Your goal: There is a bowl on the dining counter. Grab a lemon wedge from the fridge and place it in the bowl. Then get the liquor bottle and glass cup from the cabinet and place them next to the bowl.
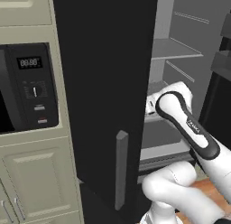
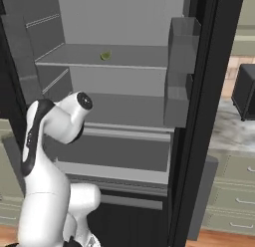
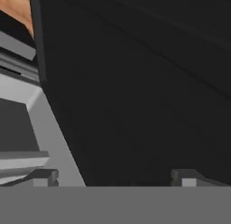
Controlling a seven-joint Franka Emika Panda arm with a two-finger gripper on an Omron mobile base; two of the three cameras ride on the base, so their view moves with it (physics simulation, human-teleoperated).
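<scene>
Lemon wedge (image 2: pixel 105 56) is seen on the fridge shelf (image 2: pixel 134 61), upper middle of the right base view. Gripper (image 3: pixel 115 175) is held wide apart, grasping nothing, close by the dark door (image 3: pixel 144 83), which could be bumped on the reach

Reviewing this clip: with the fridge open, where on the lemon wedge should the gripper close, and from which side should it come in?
The lemon wedge lies alone on the upper fridge shelf, toward its left half. Probably best to come from the open front, slightly above the shelf, and close across its narrow sides. It is too small here to tell rind from cut face. The gripper is open, facing the dark fridge door.
</scene>
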